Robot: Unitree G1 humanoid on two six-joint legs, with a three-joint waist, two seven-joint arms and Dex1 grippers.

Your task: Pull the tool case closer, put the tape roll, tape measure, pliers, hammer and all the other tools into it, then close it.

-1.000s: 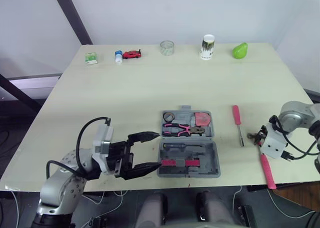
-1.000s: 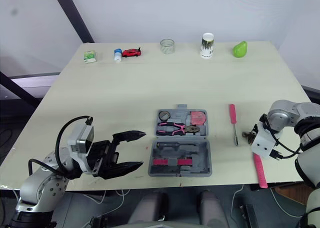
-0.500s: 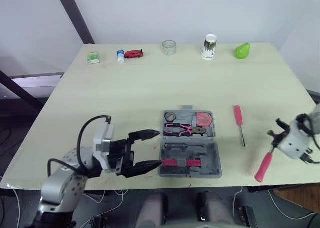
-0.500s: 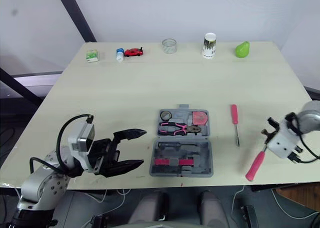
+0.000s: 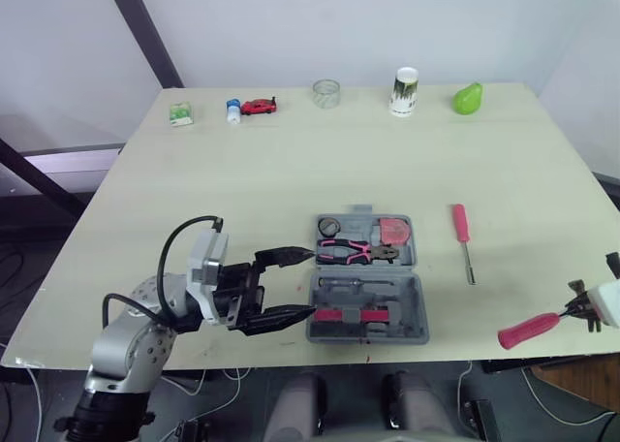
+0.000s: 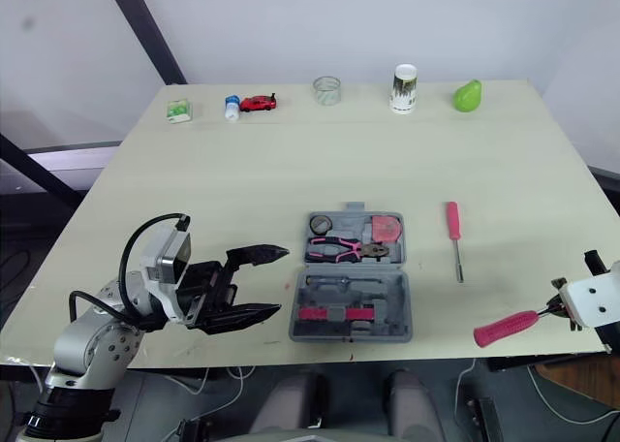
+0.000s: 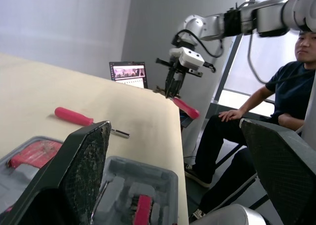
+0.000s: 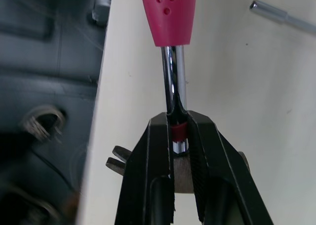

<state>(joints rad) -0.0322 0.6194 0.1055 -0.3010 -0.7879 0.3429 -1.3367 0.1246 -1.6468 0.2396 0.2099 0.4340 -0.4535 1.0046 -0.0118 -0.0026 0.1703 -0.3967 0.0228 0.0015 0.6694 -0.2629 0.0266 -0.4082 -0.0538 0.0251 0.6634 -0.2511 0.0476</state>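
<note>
Holding pliers (image 5: 356, 253), open tool case (image 5: 415, 295), right end effector (image 8: 176, 126) gripping hammer (image 5: 528, 330), left end effector (image 5: 308, 284) spread.

The left arm (image 5: 126, 350) is silver-grey with rounded joints. A black cable (image 5: 167, 246) loops out at 12 o'clock of its white wrist block (image 5: 206, 268). The left gripper (image 6: 281, 281) has two black, pointed fingers (image 7: 84, 161) with cross-hatched pads. The right gripper (image 8: 176, 121) matches, on a white block (image 6: 591, 301) trailing black cables.
</note>
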